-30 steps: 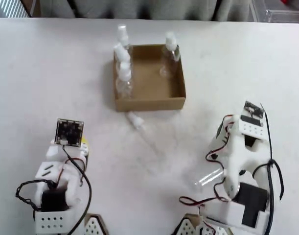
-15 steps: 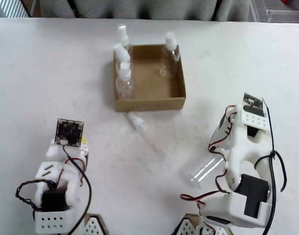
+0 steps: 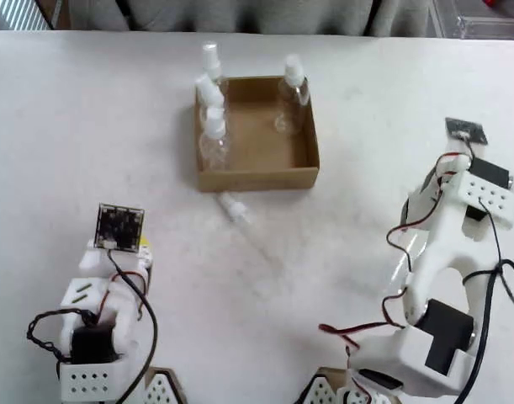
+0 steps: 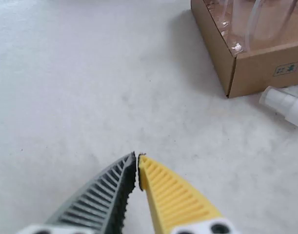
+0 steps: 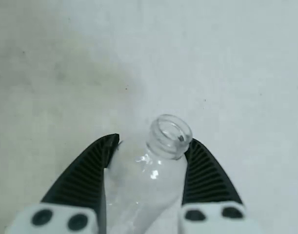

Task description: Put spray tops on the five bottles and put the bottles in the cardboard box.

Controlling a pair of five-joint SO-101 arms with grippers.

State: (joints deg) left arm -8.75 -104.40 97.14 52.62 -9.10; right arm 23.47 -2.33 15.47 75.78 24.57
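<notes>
The right jaws clasped the capless bottle [image 5: 157, 168] below its neck, low centre in the wrist view. Light, slick and thin-walled, it probably needs gentle pressure. Left jaws met, empty.

White matte table [image 3: 88, 109]. Carries an open cardboard box [image 3: 257, 178] toward the far side. Carries also a small white spray top [image 3: 233, 207], lying on its side just beside the box's near wall.
</notes>
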